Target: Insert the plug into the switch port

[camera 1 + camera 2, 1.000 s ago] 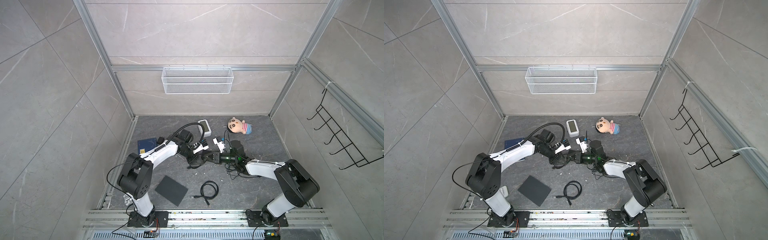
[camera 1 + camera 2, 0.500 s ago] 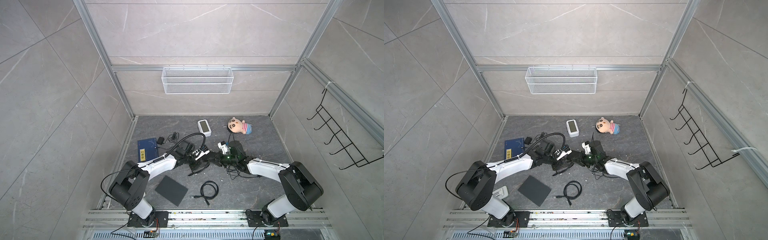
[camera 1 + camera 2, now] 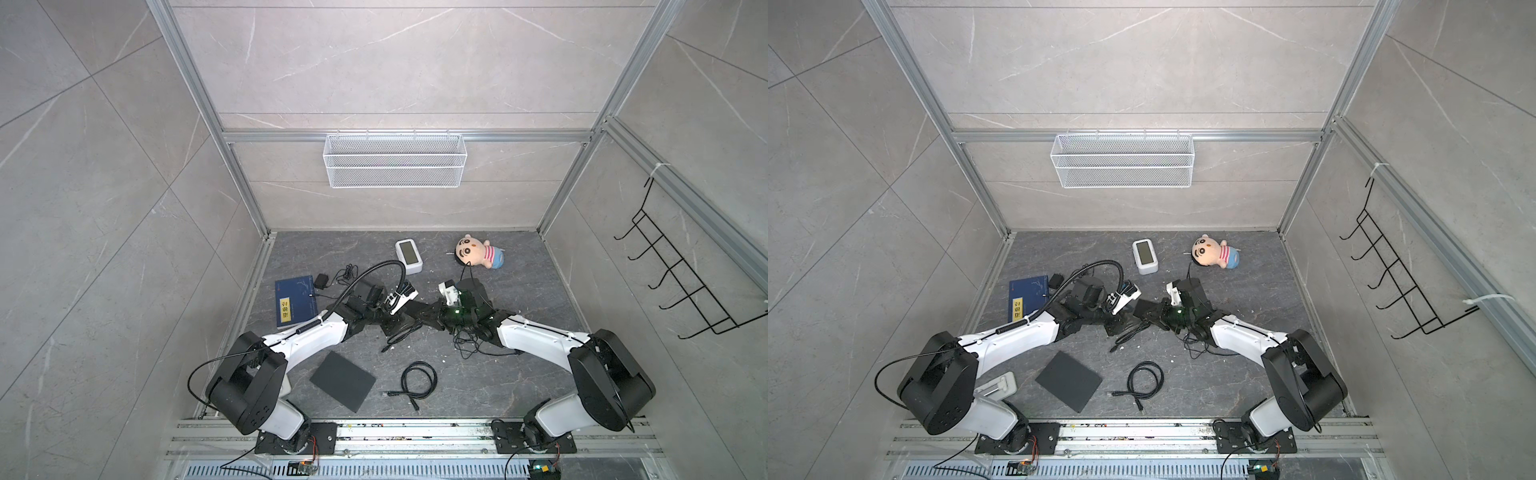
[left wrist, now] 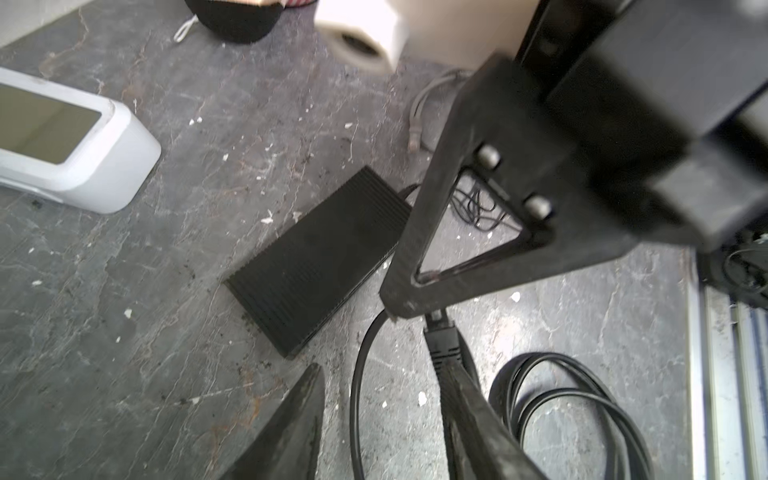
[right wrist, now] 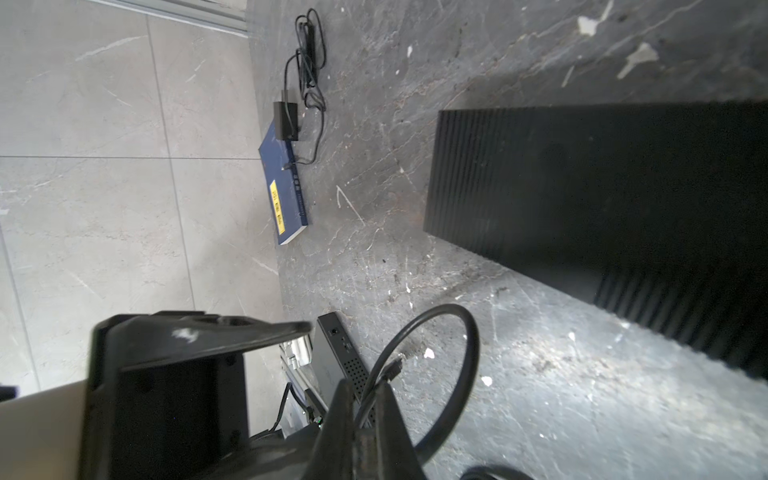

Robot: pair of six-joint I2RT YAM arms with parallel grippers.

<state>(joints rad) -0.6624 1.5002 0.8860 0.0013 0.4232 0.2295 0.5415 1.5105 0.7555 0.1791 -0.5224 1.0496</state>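
My right gripper (image 5: 363,384) is shut on a black cable (image 5: 469,345) just behind its plug (image 5: 394,368). The plug sticks out past the fingertips and the cable loops back over the floor. Farther off, at the front left, lies the switch (image 5: 336,357), a small black box with a round jack, a port and vent holes. The plug's tip is well away from it and not inside any port. In the left wrist view the plug (image 4: 442,338) sits by one finger of my left gripper (image 4: 380,370), which is open with only floor and cable between its fingers. In a top view the left gripper (image 3: 392,326) and the right gripper (image 3: 415,320) meet mid-floor.
A flat ribbed black box (image 4: 320,257) lies just beyond the grippers. A white clock (image 3: 409,256) and a doll (image 3: 478,252) sit at the back. A blue book (image 3: 295,301) and an adapter (image 3: 320,281) lie left; the switch and a coiled cable (image 3: 417,380) lie in front.
Both grippers have drawn a little toward the front of the floor, and the left arm has dropped lower. The right gripper stays shut on the cable.
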